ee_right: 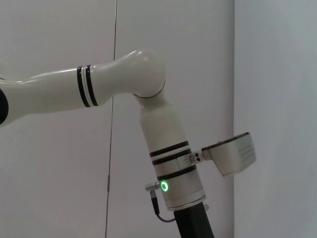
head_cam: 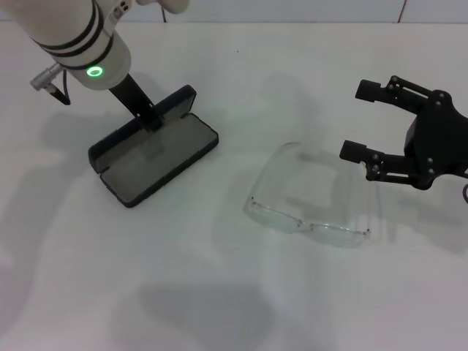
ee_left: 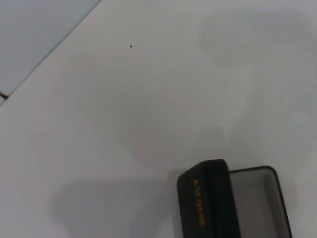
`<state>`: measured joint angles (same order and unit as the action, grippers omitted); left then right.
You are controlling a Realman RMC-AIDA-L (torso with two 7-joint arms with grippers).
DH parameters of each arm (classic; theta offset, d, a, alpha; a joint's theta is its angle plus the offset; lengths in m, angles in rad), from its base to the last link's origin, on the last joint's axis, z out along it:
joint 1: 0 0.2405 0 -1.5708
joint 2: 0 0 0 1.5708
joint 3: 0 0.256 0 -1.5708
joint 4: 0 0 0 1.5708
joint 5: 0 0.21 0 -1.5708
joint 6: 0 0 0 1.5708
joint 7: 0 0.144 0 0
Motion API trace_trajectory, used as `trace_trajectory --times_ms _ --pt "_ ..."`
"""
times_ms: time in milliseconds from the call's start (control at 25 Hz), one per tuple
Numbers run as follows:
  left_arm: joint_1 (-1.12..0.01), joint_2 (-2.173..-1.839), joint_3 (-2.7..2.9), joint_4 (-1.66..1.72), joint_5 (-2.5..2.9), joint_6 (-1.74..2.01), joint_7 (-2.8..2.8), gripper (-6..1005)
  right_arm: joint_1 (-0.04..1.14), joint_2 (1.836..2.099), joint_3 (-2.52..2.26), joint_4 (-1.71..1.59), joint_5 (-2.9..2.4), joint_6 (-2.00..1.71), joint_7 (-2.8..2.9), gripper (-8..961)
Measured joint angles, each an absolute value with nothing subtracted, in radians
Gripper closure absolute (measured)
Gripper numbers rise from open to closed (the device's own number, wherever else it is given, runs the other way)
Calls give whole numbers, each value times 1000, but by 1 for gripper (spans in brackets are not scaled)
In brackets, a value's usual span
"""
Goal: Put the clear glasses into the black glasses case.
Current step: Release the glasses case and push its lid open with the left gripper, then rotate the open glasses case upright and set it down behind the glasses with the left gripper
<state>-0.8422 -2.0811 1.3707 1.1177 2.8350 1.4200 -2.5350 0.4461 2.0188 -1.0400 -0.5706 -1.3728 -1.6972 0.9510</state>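
The black glasses case [head_cam: 157, 157] lies open at the left of the white table, grey lining up, its lid [head_cam: 175, 102] raised behind it. My left gripper [head_cam: 152, 118] reaches down to the raised lid and meets it there. The left wrist view shows the lid [ee_left: 205, 203] with orange lettering and part of the lining. The clear glasses [head_cam: 311, 223] lie unfolded on the table right of the case, arms pointing away from me. My right gripper [head_cam: 358, 121] hovers open just right of the glasses, holding nothing.
The white table [head_cam: 219, 292] runs back to a pale wall. The right wrist view shows only my left arm [ee_right: 163, 144] with its green light, against the wall.
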Motion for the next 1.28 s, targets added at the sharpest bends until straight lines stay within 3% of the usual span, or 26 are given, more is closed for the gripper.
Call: trace_trajectory --times_ms 400,1280 --pt "-841 -2084 1378 1148 2835 1420 -2503 765 449 2019 -1036 -571 -1373 -1694 951 109" --pt "-849 -2092 1564 1248 2710 1297 -2092 790 432 2021 -1034 -554 -1351 -1698 930 109"
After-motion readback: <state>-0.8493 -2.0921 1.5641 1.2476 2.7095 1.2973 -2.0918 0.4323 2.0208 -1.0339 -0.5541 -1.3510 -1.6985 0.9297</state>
